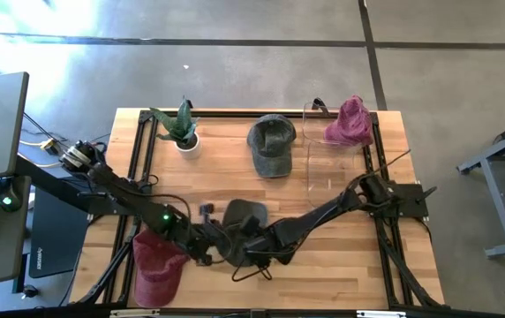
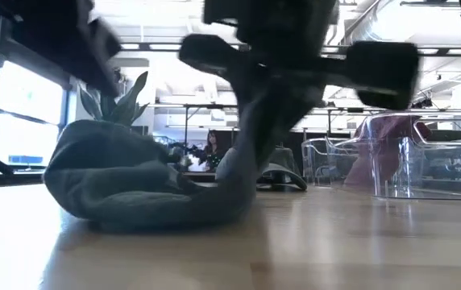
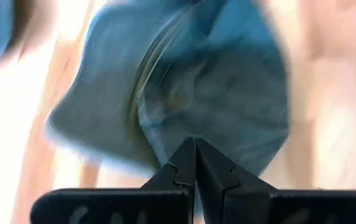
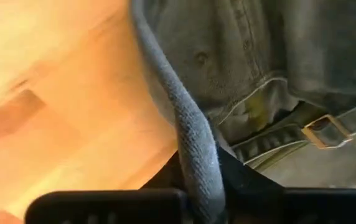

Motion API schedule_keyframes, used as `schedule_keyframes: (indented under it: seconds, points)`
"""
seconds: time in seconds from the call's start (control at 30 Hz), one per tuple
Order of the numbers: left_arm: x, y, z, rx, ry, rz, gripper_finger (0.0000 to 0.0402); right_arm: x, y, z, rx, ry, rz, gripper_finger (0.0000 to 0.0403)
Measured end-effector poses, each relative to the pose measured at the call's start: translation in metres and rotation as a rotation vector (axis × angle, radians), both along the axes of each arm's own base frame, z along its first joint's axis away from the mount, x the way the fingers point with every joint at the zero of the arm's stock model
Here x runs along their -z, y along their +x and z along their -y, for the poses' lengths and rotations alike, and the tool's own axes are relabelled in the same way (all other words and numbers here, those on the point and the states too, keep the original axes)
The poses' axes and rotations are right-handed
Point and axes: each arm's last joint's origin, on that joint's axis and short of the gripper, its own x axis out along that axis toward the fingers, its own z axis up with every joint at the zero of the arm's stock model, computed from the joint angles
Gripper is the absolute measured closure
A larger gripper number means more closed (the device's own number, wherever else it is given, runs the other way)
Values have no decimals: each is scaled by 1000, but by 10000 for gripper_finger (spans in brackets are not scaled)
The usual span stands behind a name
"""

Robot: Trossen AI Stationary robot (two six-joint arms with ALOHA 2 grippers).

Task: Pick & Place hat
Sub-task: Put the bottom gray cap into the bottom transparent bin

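Observation:
A dark grey hat [image 1: 237,219] lies on the wooden table near its front middle; it also shows in the low view [image 2: 126,184]. My right gripper [image 4: 200,186] is over the hat's near right side [image 1: 259,250] and is shut on the hat's edge. My left gripper [image 3: 195,148] is shut. It hangs just left of the hat [image 1: 201,240], above it in the low view [image 2: 93,48]. I cannot tell whether it touches the hat. My right gripper pinches the hat's thick edge band [image 4: 193,146] between its two fingers, beside the back strap with its metal buckle [image 4: 323,130]. The fingers come from above. That edge is drawn up as a strip [image 2: 251,121], while the rest of the hat lies on the table.
A potted plant [image 1: 182,131] and a grey-green hat [image 1: 270,143] stand at the far side. A pink hat [image 1: 350,122] sits on a clear stand [image 1: 323,163] at the far right. A red hat [image 1: 157,265] lies at the near left. A person [image 2: 212,147] shows far behind.

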Motion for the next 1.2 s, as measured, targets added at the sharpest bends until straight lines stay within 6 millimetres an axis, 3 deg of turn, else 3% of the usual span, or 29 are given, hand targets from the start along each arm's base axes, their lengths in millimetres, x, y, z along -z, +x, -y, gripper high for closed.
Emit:
schedule_keyframes:
  seconds: [0.17,0.23,0.33,0.43,0.53,0.7,0.87,1.03,1.2]
  points:
    - [-2,27,12,223,-10,181,402,14,-27,-7,29,-25,30,389]
    - [8,40,12,276,-48,189,402,15,-39,-10,36,-21,65,394]
    - [33,54,-1,267,-68,98,402,13,-57,-11,70,-6,125,385]
    - [47,68,-12,212,-80,51,402,0,-72,-10,89,46,195,388]
    - [53,69,-26,118,-101,-79,402,-8,-87,-7,98,80,244,395]
    - [51,61,-40,-47,-80,-335,402,-19,-108,-3,115,86,320,386]
    - [30,57,-28,-71,-15,-414,402,-15,-113,-2,116,106,332,395]
    - [8,65,-8,6,67,-289,402,-7,-115,-1,108,121,330,383]
    - [-2,81,-5,64,94,-111,402,-3,-117,1,107,123,331,393]
